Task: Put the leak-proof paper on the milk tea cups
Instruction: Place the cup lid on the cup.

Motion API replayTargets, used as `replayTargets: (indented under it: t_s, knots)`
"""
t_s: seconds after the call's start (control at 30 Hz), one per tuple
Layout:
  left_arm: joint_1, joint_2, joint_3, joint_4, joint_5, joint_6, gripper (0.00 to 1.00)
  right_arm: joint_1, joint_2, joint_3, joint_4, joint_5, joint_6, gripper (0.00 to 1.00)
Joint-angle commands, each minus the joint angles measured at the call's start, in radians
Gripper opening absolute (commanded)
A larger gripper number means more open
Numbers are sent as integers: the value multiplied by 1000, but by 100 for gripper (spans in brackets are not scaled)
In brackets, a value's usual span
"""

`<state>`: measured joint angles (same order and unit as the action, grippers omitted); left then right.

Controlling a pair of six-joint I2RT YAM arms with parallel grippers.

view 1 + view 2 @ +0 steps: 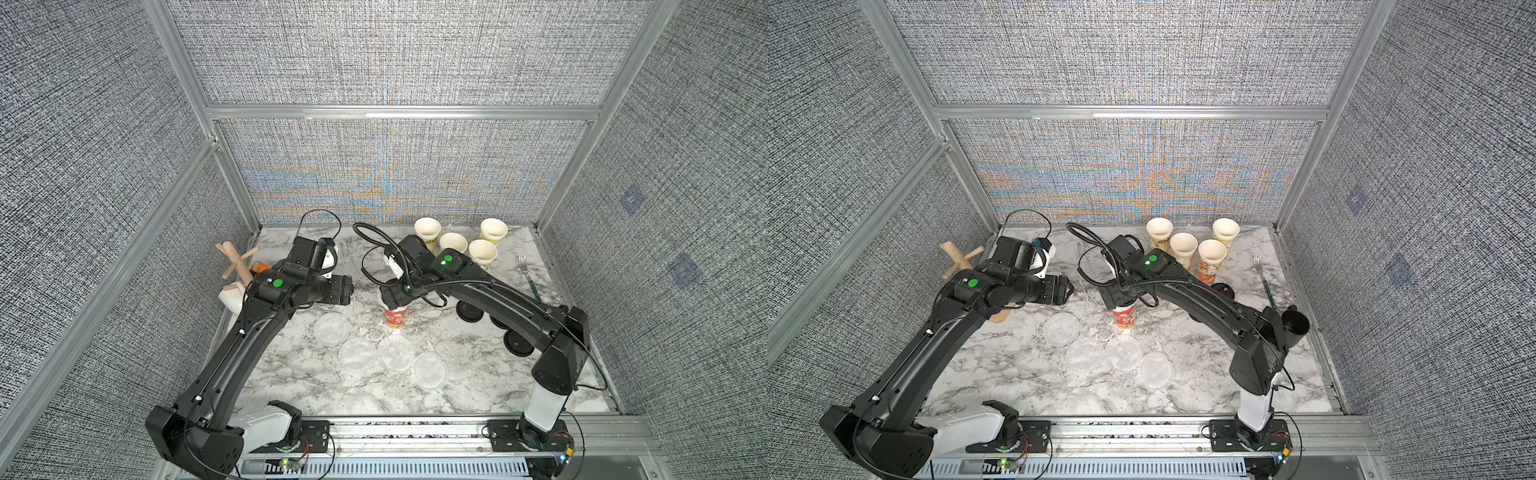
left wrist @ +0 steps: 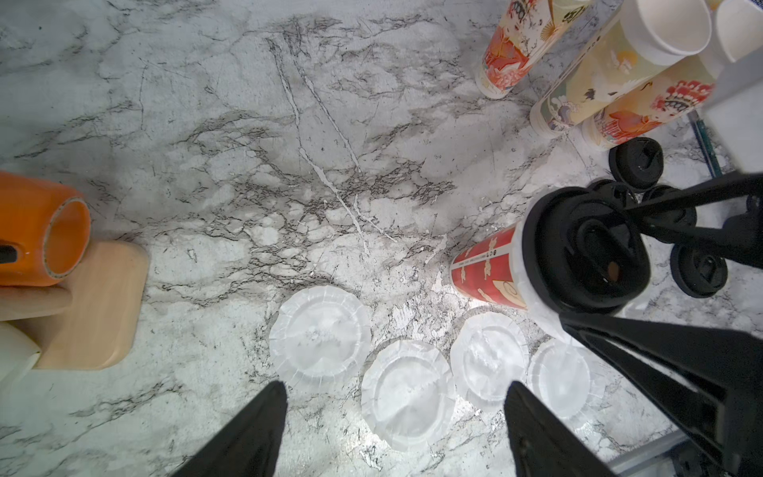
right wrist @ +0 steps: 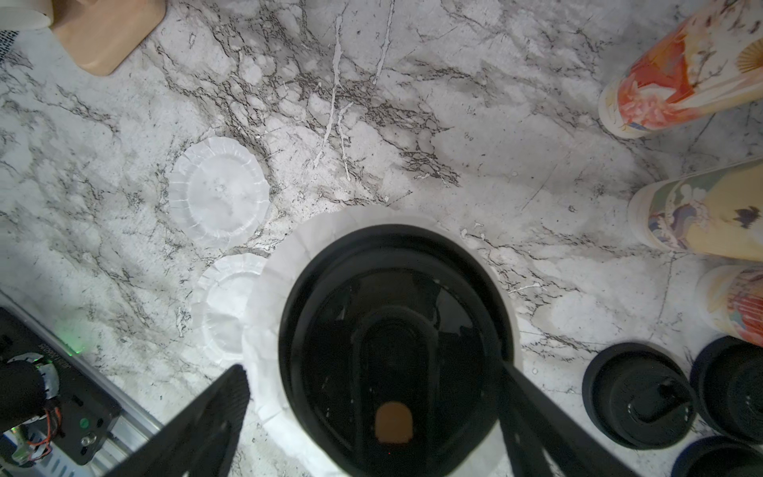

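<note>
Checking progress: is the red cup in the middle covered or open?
Covered. The red cup has a paper disc over its mouth and a black lid on top; lid tightness cannot be told.

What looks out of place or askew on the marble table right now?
Nothing spilled. The red printed paper cup wears a black plastic lid over its translucent paper disc, and the disc's frill shows wider on one side, so it may sit off-centre.
</note>
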<state>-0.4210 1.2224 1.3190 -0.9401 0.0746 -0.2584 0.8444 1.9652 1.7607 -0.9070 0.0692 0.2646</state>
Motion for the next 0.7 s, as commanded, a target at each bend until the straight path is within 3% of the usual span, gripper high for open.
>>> replayTargets:
  t_s: [0.0,0.47,0.67]
  knots:
    - [1,3,3,6,1,11,84,2,0,3,26,-17,2,94]
    - [2,13,15,7,19,12,84,1,-31,6,14,9,5,98]
    - [1,65,77,-3,154,54,84,-6,-132,-27,7,60,35,98]
